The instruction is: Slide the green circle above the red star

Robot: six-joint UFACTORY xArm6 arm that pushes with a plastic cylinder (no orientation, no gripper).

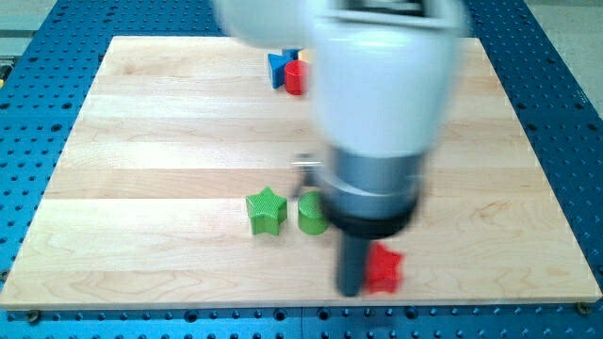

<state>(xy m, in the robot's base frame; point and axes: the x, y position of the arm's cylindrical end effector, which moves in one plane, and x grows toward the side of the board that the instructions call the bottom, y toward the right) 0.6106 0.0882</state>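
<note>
The green circle (310, 212) lies near the board's lower middle, partly hidden by the arm on its right side. The red star (383, 267) lies below and to the right of it, near the view's bottom. My tip (351, 289) is at the end of the dark rod, just left of the red star and touching or almost touching it. The tip is below and to the right of the green circle, apart from it.
A green star (267, 209) sits just left of the green circle. A blue block (279, 68) and a red cylinder (296, 76) sit together near the view's top. The wooden board (141, 141) lies on a blue perforated table. The blurred arm body (377, 104) hides the board's centre-right.
</note>
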